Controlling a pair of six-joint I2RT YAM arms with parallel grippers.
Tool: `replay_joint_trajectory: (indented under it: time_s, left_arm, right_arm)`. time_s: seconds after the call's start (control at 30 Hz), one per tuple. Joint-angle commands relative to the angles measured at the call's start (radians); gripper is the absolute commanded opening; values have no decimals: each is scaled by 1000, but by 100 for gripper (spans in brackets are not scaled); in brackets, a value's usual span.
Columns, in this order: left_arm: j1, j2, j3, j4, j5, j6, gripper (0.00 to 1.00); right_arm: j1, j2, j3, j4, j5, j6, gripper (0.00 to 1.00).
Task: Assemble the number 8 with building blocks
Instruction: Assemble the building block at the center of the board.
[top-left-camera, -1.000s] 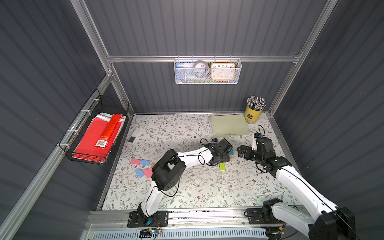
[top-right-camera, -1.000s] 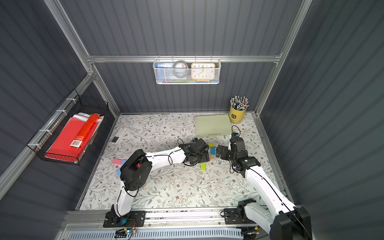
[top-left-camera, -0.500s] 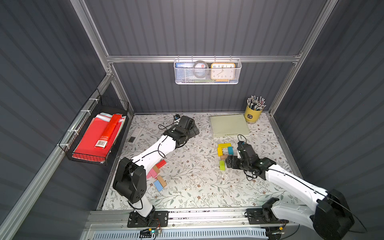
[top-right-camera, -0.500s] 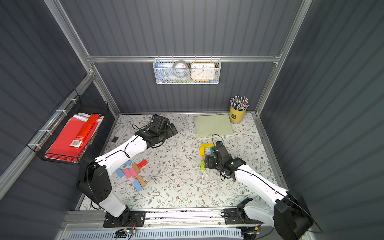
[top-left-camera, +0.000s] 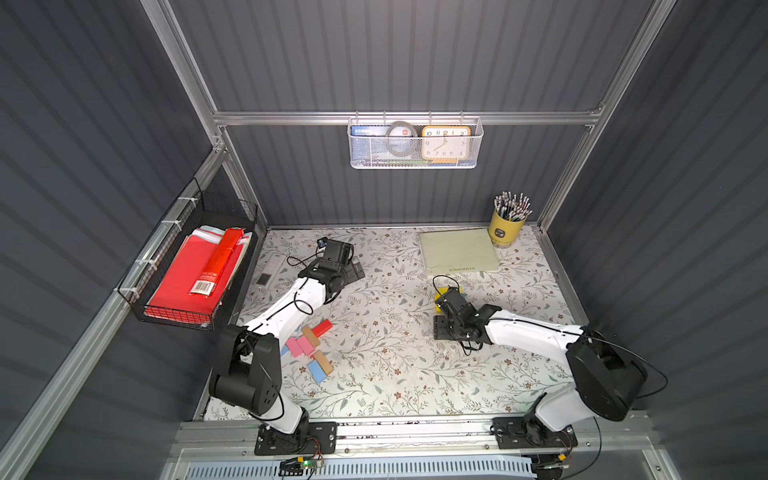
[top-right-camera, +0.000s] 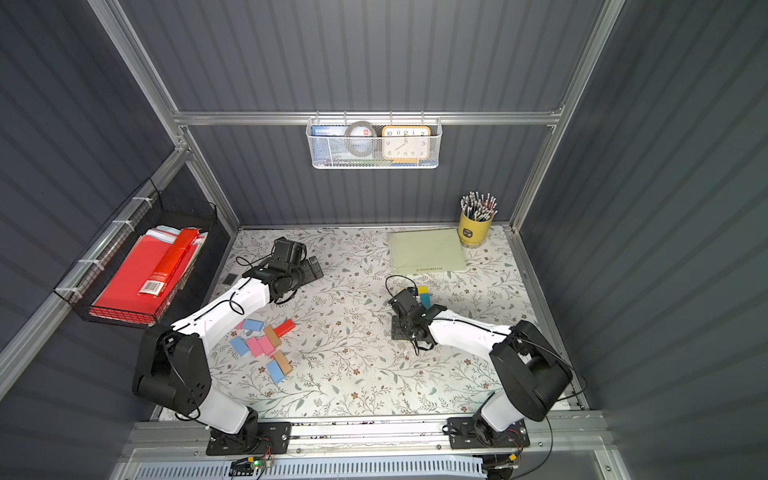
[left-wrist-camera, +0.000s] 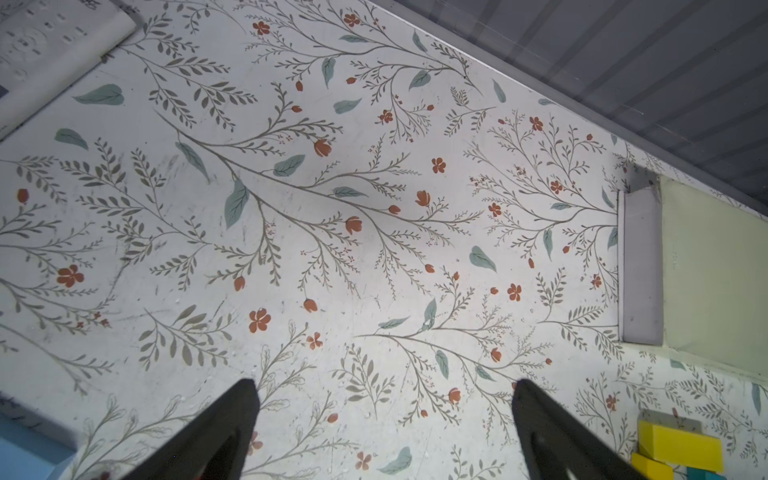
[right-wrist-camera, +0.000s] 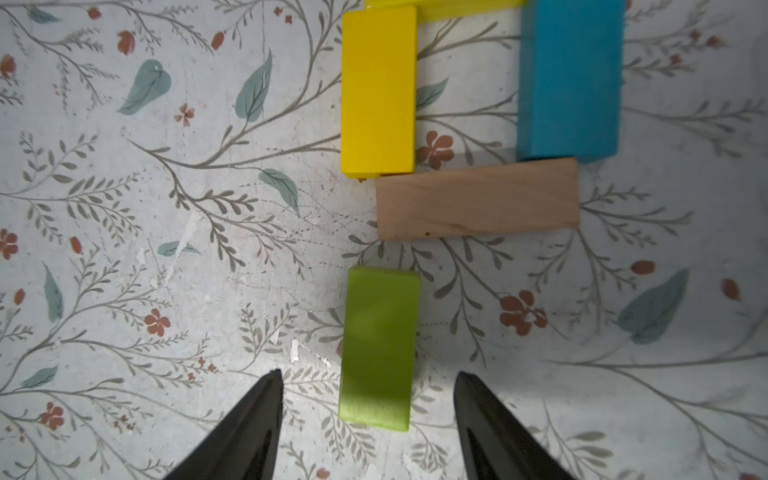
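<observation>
On the floral worktop (top-left-camera: 395, 374), my left tool (left-wrist-camera: 384, 386) hangs wide and empty over bare surface at the back, parked clear I'd judge, while the spare blocks (top-left-camera: 309, 347) lie clustered beside its arm. On the right side the 8's upper loop is laid, with the yellow block (right-wrist-camera: 378, 91) and blue block (right-wrist-camera: 569, 79) as sides and the tan block (right-wrist-camera: 478, 199) across as the waist. The green block (right-wrist-camera: 378, 349) lies near the tan one, apart from it and in line with the yellow, starting the lower loop, and my right tool (right-wrist-camera: 369, 373) straddles its end, jaws apart, gripping nothing.
</observation>
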Motion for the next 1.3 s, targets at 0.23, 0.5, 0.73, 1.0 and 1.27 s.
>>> replay_joint_trajectory:
  time_s: [0.23, 0.5, 0.73, 1.0, 1.27]
  left_arm:
    - [15, -102, -109, 110, -35, 117, 99]
    - [15, -107, -123, 110, -36, 116, 99]
    - [16, -105, -130, 110, -45, 115, 99]
    - [15, -97, -132, 109, -50, 114, 99]
    - [15, -90, -133, 107, -52, 112, 99]
  right_arm:
    - [9, 90, 54, -16, 40, 12, 54]
    - [8, 119, 67, -22, 52, -7, 42]
    - [4, 131, 52, -9, 62, -16, 35]
    - [-9, 145, 47, 3, 62, -22, 32]
    - [-26, 149, 38, 22, 53, -22, 31]
